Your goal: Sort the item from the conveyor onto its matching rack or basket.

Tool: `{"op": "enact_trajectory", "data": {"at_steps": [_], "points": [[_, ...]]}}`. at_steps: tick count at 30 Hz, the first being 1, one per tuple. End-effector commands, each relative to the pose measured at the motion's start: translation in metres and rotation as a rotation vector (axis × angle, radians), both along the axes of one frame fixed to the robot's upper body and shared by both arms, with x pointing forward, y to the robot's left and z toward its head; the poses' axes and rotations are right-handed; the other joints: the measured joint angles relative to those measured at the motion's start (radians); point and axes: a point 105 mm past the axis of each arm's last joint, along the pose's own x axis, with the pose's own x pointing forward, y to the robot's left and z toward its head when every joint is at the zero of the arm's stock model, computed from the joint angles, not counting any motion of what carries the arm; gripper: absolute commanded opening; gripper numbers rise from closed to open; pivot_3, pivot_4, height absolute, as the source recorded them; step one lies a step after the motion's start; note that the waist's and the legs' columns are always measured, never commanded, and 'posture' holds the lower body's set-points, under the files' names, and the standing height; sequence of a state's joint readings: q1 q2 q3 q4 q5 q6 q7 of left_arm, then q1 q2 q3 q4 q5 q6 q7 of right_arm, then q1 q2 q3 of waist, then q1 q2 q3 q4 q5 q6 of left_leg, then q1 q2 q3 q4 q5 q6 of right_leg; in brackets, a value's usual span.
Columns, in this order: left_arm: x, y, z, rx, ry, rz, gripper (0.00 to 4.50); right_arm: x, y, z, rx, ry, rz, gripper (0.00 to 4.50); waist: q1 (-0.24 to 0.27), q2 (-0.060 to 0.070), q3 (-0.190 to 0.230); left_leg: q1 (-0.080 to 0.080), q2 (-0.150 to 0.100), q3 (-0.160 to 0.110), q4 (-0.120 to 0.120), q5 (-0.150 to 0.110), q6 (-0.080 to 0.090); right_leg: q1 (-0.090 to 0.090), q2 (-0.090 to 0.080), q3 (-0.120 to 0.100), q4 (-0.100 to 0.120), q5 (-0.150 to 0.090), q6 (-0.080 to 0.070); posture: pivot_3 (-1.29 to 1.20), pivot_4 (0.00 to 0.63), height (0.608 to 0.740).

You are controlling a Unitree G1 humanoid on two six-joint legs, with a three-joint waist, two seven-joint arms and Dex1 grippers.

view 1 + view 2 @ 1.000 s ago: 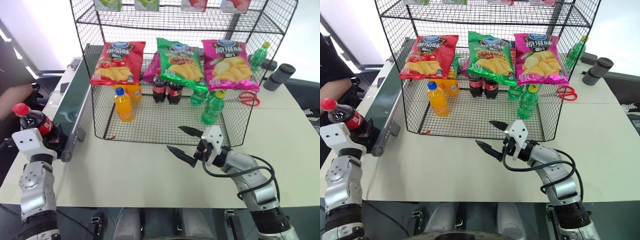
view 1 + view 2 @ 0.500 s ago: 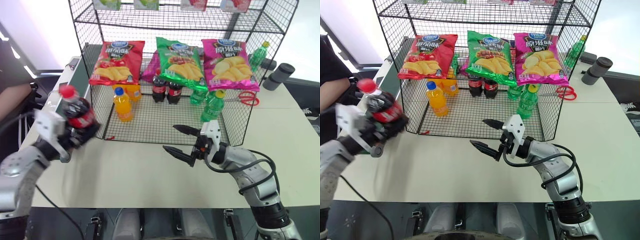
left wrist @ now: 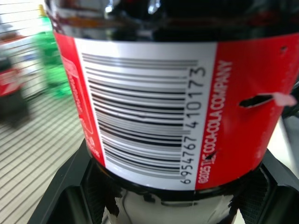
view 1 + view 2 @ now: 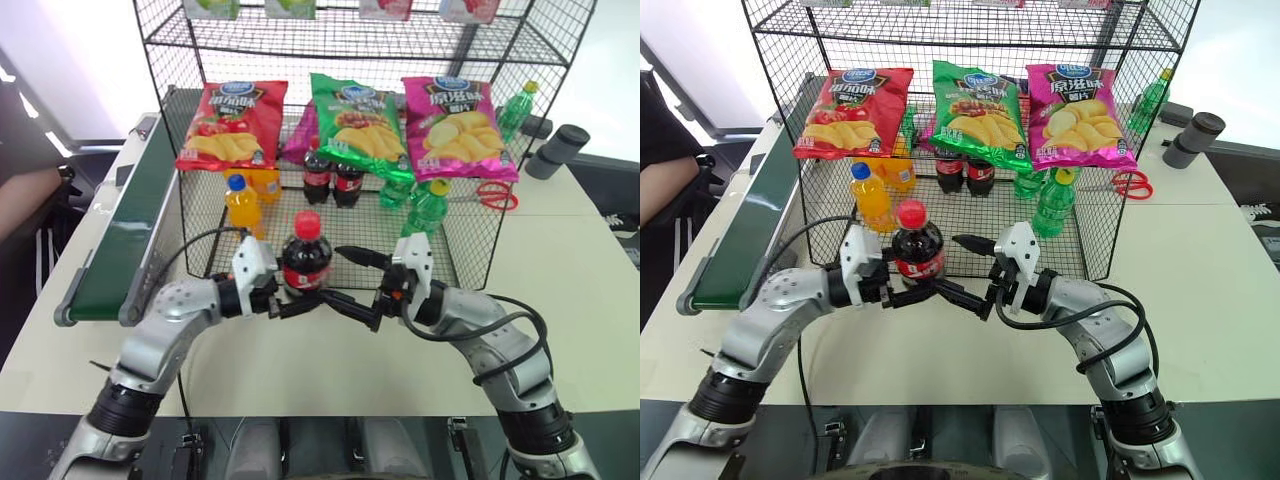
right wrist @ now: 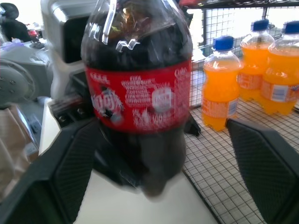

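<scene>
A: Where's the small plastic cola bottle with the red cap and label (image 4: 305, 261)?

B: Centre of the frame, upright, pinched by the left gripper (image 4: 290, 303).

A: And the right gripper (image 4: 349, 281)?

B: Fingers spread wide, just short of the bottle.

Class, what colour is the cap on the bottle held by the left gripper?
Red; the cola bottle's cap shows best in the left eye view.

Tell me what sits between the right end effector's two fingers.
Nothing yet; the cola bottle, held by the left end effector, stands just beyond the open right end effector's fingertips, seen in the right wrist view.
</scene>
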State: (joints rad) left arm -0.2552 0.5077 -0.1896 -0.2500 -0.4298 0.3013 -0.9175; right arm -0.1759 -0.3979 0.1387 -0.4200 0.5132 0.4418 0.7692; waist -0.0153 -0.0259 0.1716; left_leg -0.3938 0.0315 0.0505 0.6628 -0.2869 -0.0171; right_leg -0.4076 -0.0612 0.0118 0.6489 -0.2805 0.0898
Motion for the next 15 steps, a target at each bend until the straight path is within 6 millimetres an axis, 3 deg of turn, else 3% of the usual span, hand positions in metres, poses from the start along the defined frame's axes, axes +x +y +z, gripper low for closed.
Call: {"op": "enact_trajectory", "data": {"at_steps": [1, 10, 13, 15], "points": [[-0.0088, -0.0154, 0.0108, -0.011, -0.069, -0.106, 2.96, -0.0075, 0.0058, 0.0121, 0.032, -0.043, 0.009, 4.5, 0.002, 0.0, 0.0, 0.0, 0.0, 0.0, 0.0, 0.0, 0.0, 0.0, 0.001, 0.0, 0.0, 0.0, 0.0, 0.0, 0.15, 0.74], [-0.0097, -0.0205, 0.0067, 0.017, -0.079, -0.142, 2.96, -0.011, 0.008, 0.0131, 0.04, -0.036, 0.022, 4.5, 0.002, 0.0, 0.0, 0.0, 0.0, 0.0, 0.002, 0.0, 0.0, 0.001, 0.005, 0.0, 0.0, 0.0, 0.0, 0.0, 0.15, 0.74], [-0.0105, -0.0234, 0.007, 0.016, -0.086, -0.147, 2.96, -0.0115, 0.0089, 0.013, 0.046, -0.024, 0.04, 3.72, 0.003, 0.0, 0.0, 0.0, 0.0, 0.0, 0.002, 0.0, 0.0, 0.001, 0.005, 0.0, 0.0, 0.0, 0.001, 0.0, 0.15, 0.74], [-0.0107, -0.0237, 0.0069, 0.013, -0.084, -0.144, 2.96, -0.0112, 0.0092, 0.0137, 0.046, -0.027, 0.043, 2.93, 0.003, 0.0, 0.0, 0.0, 0.0, 0.0, 0.002, 0.0, 0.0, 0.001, 0.005, 0.0, 0.0, 0.0, 0.001, 0.0, 0.15, 0.74]]}}
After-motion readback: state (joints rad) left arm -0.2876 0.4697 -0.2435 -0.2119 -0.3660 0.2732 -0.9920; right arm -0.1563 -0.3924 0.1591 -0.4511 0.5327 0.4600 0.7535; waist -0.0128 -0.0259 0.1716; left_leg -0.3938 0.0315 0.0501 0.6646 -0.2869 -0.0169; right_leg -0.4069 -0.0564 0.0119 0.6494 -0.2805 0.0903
